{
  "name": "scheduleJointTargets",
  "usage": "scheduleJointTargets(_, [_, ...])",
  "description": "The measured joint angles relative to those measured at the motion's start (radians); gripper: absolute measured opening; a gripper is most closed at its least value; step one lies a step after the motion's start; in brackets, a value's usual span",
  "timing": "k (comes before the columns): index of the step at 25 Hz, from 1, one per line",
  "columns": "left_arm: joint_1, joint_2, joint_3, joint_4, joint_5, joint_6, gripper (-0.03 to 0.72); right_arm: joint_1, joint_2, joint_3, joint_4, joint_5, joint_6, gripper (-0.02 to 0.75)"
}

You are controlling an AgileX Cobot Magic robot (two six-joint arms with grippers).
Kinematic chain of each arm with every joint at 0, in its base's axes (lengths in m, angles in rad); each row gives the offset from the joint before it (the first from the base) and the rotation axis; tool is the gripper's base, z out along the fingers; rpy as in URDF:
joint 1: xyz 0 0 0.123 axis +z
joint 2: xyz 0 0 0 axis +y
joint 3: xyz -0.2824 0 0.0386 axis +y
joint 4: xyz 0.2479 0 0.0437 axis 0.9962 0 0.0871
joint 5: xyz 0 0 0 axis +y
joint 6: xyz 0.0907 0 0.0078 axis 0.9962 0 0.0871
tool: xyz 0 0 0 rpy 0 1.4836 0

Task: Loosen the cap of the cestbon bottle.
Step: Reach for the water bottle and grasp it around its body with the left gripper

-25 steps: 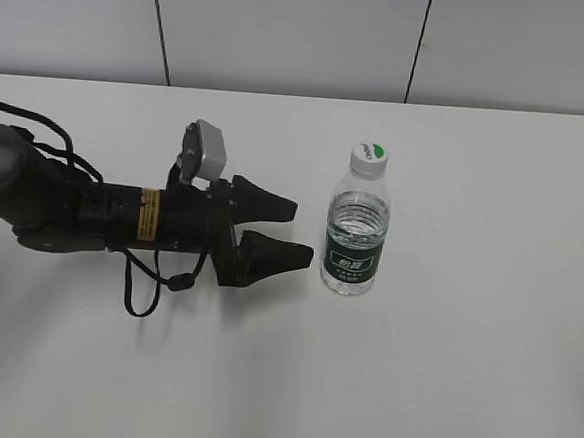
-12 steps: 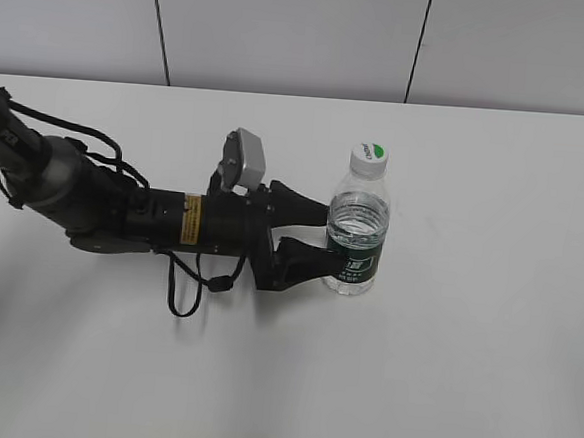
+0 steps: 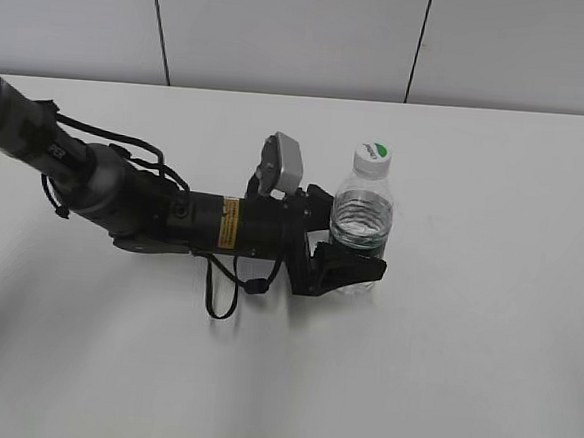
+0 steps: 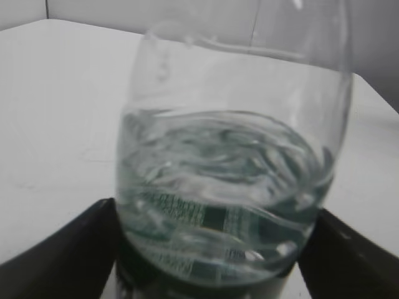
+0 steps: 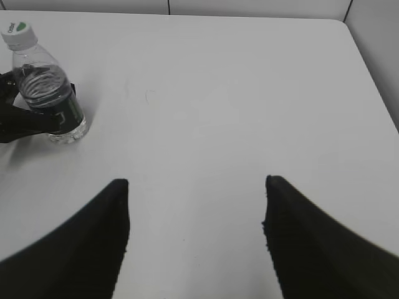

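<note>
My left gripper [image 3: 355, 255] stands spread around the upright cestbon bottle [image 3: 359, 227], table centre, judged light, slick and crushable, so grip the label band; cap [image 3: 372, 158] at twelve o'clock.

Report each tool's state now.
Left tool: open, fingers around the cestbon bottle, not clamped.
Right tool: open, holding nothing.
</note>
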Motion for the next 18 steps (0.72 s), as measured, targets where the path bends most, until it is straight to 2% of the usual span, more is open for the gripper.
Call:
scheduleJointTargets(11, [-0.025, 0.014, -0.011, -0.008, 0.067, 0.000, 0.674, 0.000, 0.000, 0.000, 0.000, -0.001, 0.000, 0.517])
scheduleJointTargets(18, [-0.025, 0.014, -0.011, -0.008, 0.100, 0.000, 0.589, 0.000, 0.000, 0.000, 0.000, -0.001, 0.000, 0.517])
